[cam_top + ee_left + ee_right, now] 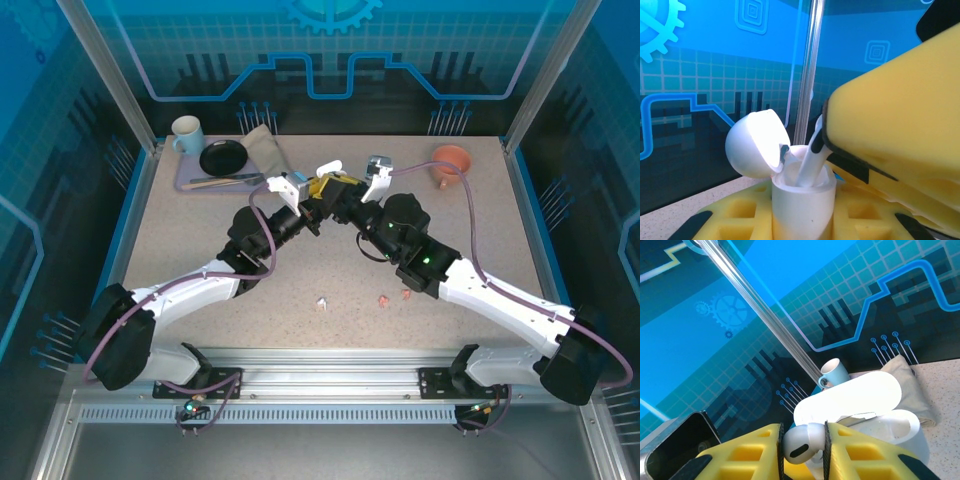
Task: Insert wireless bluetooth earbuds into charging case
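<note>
My left tool is clamped on the open white charging case, held above the surface's middle, toward its far edge. My right tool pinches a white earbud, stem at the case mouth. A tilted stem could jam on the rim or slip and drop.

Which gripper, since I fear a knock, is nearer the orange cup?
Right. The right gripper sits left of the orange cup; the left gripper is just beyond, farther left.
</note>
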You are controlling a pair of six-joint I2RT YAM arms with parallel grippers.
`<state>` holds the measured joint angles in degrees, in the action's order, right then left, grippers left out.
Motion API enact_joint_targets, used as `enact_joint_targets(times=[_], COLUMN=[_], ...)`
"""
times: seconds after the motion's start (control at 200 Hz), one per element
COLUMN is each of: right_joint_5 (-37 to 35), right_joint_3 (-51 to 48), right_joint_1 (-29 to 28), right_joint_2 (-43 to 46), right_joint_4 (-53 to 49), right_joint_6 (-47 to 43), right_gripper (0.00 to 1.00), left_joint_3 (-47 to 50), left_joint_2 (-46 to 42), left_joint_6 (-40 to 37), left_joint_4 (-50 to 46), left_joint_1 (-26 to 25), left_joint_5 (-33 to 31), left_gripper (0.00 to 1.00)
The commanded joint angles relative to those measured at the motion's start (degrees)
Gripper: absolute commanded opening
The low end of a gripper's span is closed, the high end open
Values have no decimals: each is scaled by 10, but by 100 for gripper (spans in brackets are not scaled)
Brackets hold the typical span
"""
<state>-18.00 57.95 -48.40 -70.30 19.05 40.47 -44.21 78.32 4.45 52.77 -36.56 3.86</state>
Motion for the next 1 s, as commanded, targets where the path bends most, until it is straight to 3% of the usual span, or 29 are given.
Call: enact_joint_targets(times=[0.0,0.22,0.405,0.74,0.995], right_joint_5=[9,4,2,12,29], right_joint_3=[-17,-5,22,43,48], right_joint_1=[-23,-24,-18,-3,15], right_joint_2=[-7,-16,-24,-30,-21], right_joint_4=[-33,-82,-112,-122,-128], right_joint_6=[-5,-5,-2,10,29], right_gripper=[25,26,36,42,58], left_joint_3=[-15,-12,-8,1,9], left_joint_2=[-6,-7,-10,-16,-17], left_joint_6=[-3,0,2,2,3], left_joint_4=[42,43,42,40,45], left_joint_1=[-4,-4,-5,-5,-6], left_joint_5=[-12,-11,-11,-13,-16], left_gripper=[0,0,0,0,0])
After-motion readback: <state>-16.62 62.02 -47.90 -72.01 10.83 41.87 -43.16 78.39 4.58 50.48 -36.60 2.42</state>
